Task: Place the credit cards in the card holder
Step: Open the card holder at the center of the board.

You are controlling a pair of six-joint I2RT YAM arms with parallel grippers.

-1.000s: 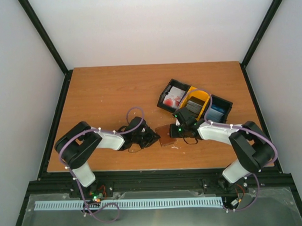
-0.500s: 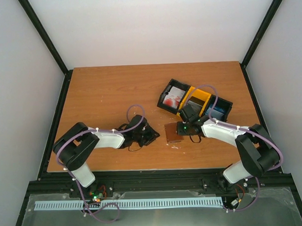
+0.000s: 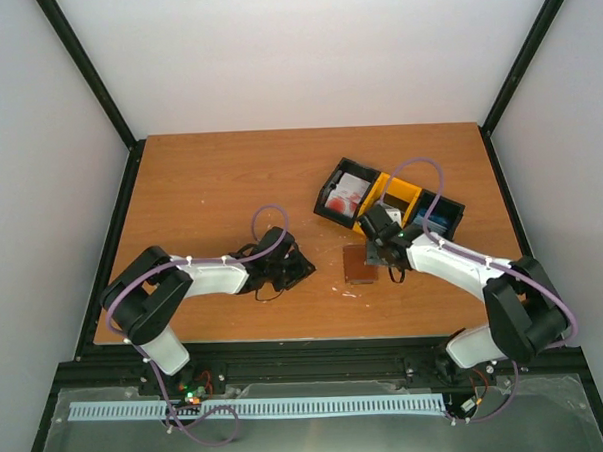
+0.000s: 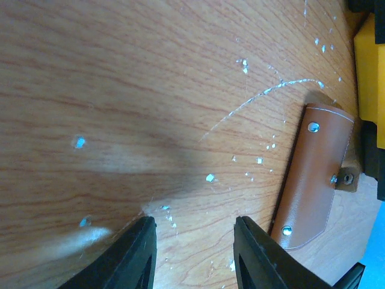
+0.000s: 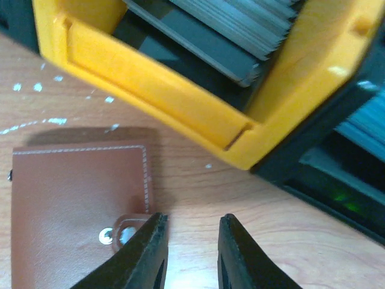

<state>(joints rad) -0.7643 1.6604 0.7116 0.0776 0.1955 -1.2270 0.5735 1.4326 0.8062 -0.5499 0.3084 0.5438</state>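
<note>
The card holder (image 3: pixel 361 266) is a brown leather wallet lying closed and flat on the table, snap tab (image 5: pixel 120 232) showing. My left gripper (image 3: pixel 301 269) is open and empty just left of it; the card holder (image 4: pixel 313 174) lies beyond my right-hand finger. My right gripper (image 3: pixel 378 247) is open and empty over bare table between the card holder (image 5: pixel 72 192) and the bins, its left finger beside the snap tab. Dark grey credit cards (image 5: pixel 240 30) stand in the yellow bin (image 5: pixel 180 102). Blue cards (image 5: pixel 367 126) and white-and-red cards (image 3: pixel 346 192) sit in the black bins.
Three joined bins stand in a slanted row at the back right: a black one (image 3: pixel 331 203), the yellow one (image 3: pixel 410 193), another black one (image 3: pixel 451 219). Small pale flecks and a thin curved scratch (image 4: pixel 264 96) mark the wood.
The card holder has moved right, toward the bins, and now lies flat and closed. My right arm has swung right and back with it. My left gripper has barely moved.
</note>
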